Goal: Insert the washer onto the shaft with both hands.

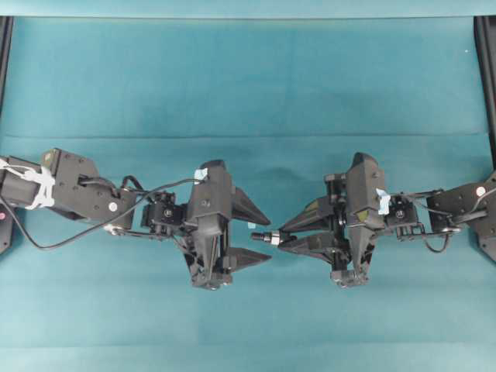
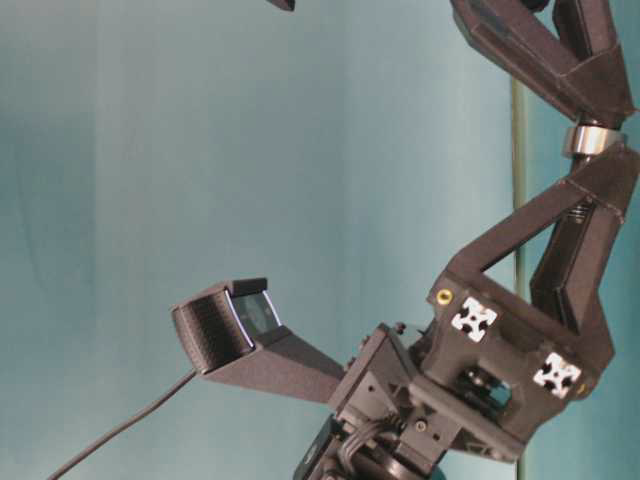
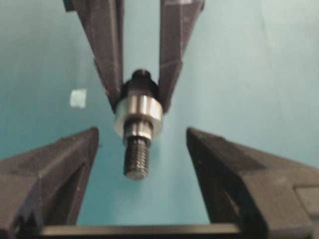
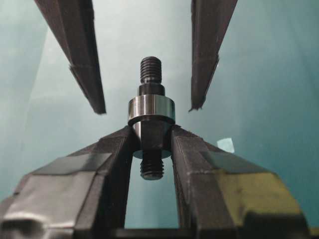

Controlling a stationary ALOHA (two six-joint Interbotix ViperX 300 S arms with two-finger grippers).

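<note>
R gripper level, clamped on shaft (washer seated); L gripper faces it, fingers spread wide.

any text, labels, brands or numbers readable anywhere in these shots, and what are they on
No words, brands or numbers can be read in any view.
Sign: white cross-shaped markers on the black arm bracket in the table-level view, no lettering.
Pale blue tape on the right hand: blank.
Small round white sticker on the left arm: too small to read.
Shaft and washer: no markings visible.
</note>
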